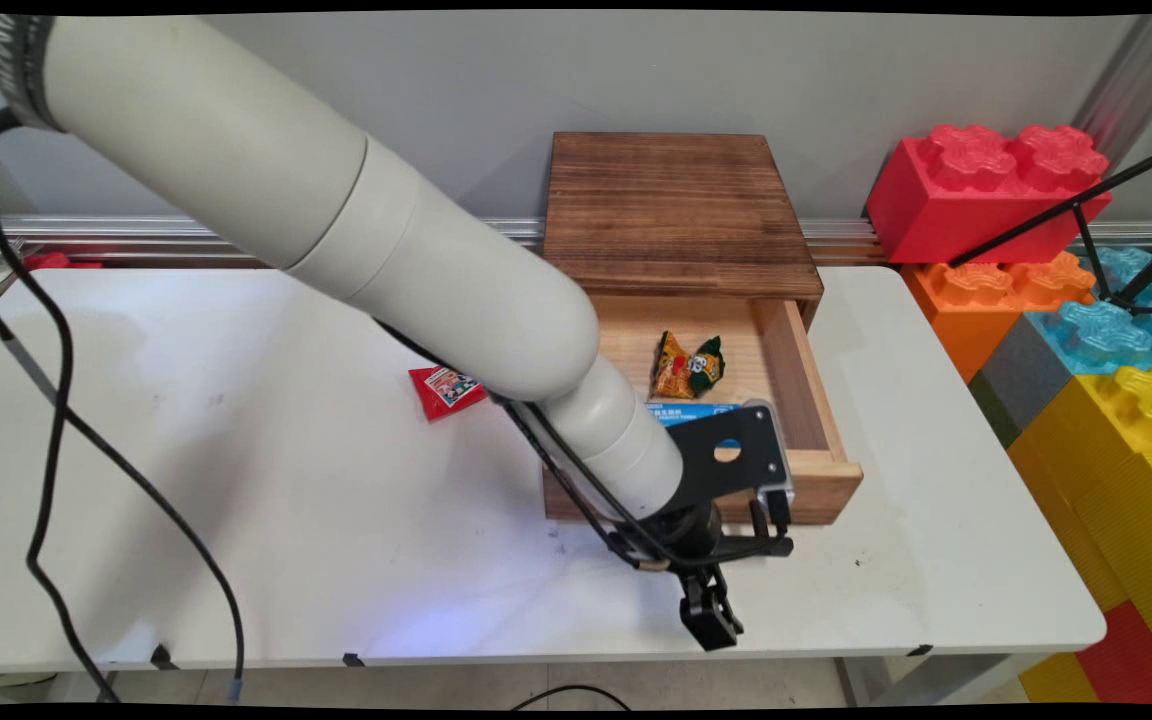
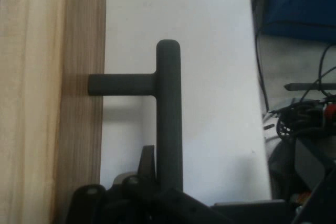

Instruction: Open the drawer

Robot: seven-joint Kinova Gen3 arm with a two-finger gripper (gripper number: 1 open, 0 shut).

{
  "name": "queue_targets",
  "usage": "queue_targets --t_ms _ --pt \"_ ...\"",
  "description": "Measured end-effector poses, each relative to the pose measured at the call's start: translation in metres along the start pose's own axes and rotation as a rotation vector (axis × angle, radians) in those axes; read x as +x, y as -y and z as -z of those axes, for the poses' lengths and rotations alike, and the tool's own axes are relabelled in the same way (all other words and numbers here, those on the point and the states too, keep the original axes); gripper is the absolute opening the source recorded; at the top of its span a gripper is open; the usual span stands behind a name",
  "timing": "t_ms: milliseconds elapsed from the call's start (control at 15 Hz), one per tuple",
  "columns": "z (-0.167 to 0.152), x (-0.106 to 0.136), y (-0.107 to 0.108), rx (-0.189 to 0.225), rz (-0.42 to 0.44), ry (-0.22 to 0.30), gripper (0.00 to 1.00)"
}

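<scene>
Gripper: the black two-finger gripper (image 1: 709, 618) hangs low over the table in front of the open drawer; in the hand view its fingers (image 2: 148, 167) are closed around the drawer's handle (image 2: 168, 111)
Handle: a matte dark grey round bar, held off the drawer front by a short round post
Drawer: pale smooth wood (image 1: 806, 385), box-shaped, pulled out of a darker, grainy wooden cabinet (image 1: 674, 205) with a flat square top
Inside the drawer: a crinkled orange and green snack packet (image 1: 686, 365) and a flat blue packet (image 1: 693, 411) partly hidden by the arm's black bracket
Table: smooth white top with rounded corners (image 1: 236, 480)
Left of the drawer: a small glossy red packet (image 1: 446, 390) lying flat, apart from the cabinet
Right of the table: big studded plastic blocks (image 1: 996, 190) in red, orange, blue and yellow, stacked
</scene>
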Motion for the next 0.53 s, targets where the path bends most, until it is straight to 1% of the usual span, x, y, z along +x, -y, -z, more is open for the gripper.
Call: queue_targets --t_ms 333,533 --pt "0.005 -0.002 -0.019 -0.017 0.008 -0.004 1.00" --pt "0.009 -0.002 -0.027 -0.025 0.015 -0.011 1.00"
